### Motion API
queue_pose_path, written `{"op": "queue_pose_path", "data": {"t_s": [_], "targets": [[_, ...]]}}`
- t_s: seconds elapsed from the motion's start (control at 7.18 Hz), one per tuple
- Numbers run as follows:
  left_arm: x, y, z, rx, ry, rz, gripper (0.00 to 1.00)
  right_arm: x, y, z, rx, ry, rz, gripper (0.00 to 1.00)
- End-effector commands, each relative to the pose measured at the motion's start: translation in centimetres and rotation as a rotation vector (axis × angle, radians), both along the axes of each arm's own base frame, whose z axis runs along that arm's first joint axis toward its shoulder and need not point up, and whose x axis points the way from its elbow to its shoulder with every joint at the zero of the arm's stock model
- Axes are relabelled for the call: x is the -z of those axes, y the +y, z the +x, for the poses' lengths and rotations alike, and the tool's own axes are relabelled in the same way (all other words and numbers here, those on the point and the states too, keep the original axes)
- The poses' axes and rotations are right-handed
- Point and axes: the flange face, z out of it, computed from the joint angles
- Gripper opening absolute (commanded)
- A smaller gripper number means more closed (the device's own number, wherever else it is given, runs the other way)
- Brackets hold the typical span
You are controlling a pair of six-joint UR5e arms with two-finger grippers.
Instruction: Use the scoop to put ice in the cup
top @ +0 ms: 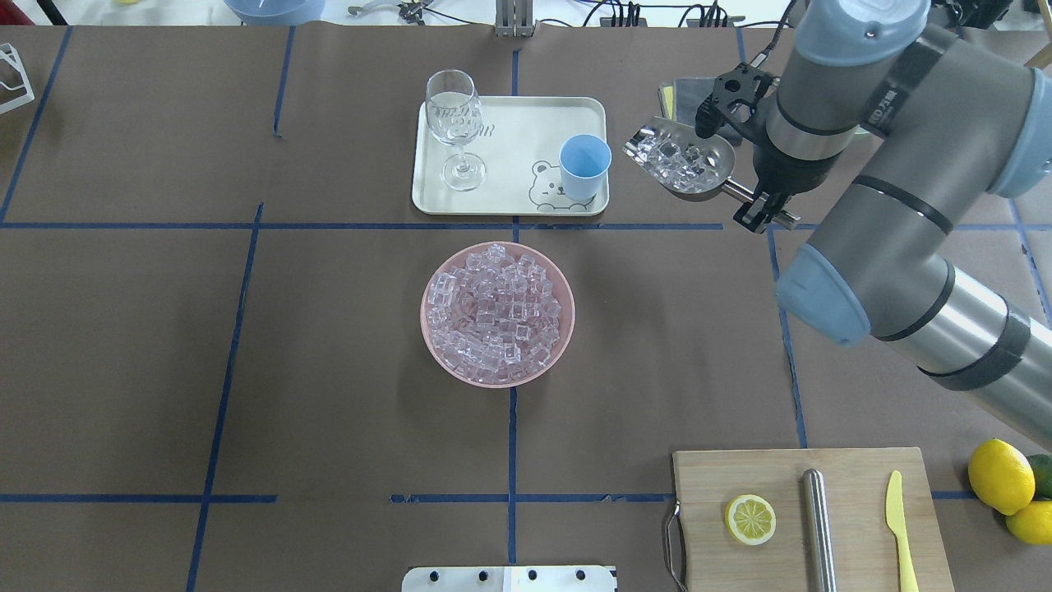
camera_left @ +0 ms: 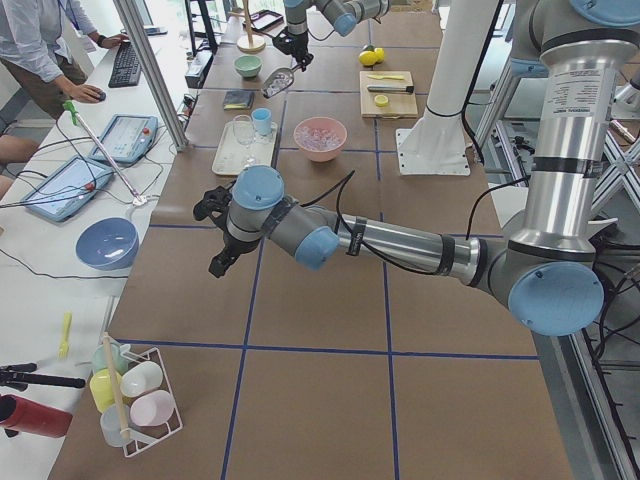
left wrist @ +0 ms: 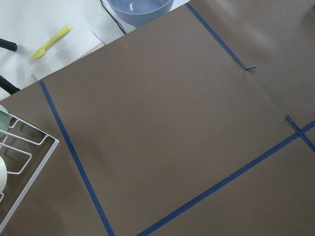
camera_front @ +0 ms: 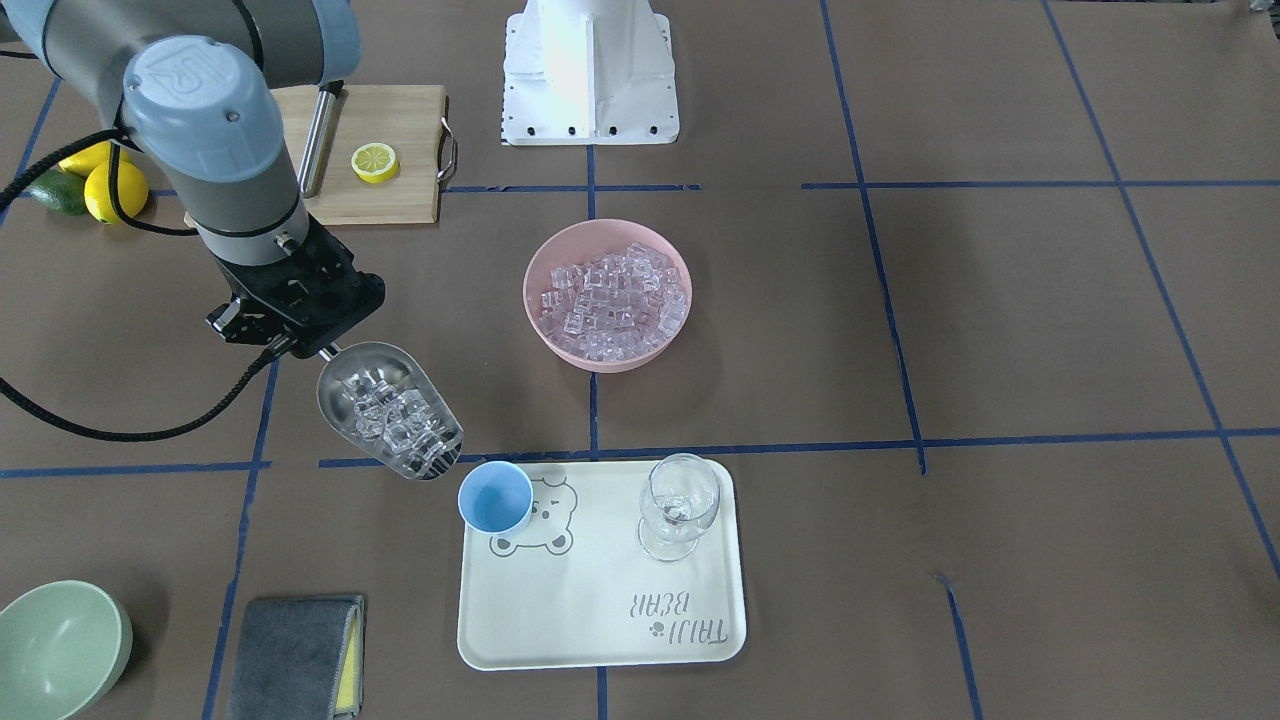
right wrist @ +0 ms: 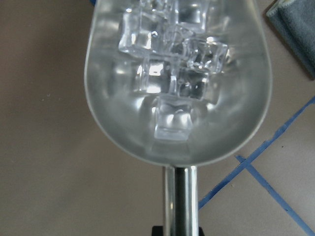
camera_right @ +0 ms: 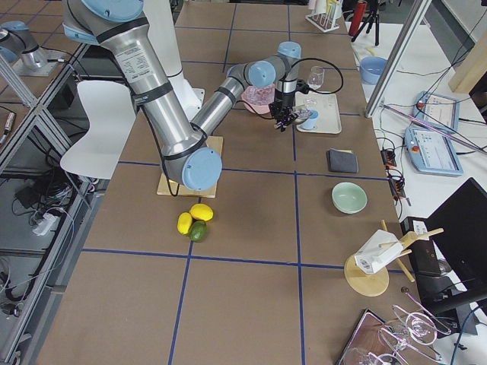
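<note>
Overhead exterior: the right fingers (top: 751, 215) are clamped on the handle of the scoop (top: 699, 177). Its trough juts ahead of them, loaded with ice (top: 670, 154), just beside the cup (top: 585, 167) and not yet over it. This looks like the carrying step. Next it needs shifting over the rim, then a gentle tip. The left fingers (camera_left: 215, 265) are apart.

The scoop (top: 686, 164) — shiny steel, with a deep rounded trough and a thin straight handle — hangs above the surface (top: 329, 370), open side up. Its mouth points left at the cup (top: 585, 167), near it but apart. Clear ice (top: 667, 156) cubes lie heaped in the trough; many more fill a pink bowl (top: 426, 316) at mid-surface. The cup — light blue, handleless — stands upright on the far side.
</note>
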Motion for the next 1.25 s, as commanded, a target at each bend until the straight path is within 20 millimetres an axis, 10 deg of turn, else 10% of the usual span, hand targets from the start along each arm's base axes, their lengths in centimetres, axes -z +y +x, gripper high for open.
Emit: {"op": "queue_pose_path", "data": {"t_s": [0.0, 1.11], "targets": [[-0.2, 0.0, -0.1, 0.001, -0.001, -0.002, 1.00, 2.8, -1.4, -2.2, 0.009, 0.049, -0.055, 0.00], [-0.2, 0.3, -0.3, 0.004, -0.001, -0.001, 1.00, 7.4, -3.2, -4.2, 0.014, 0.203, -0.232, 0.00]]}}
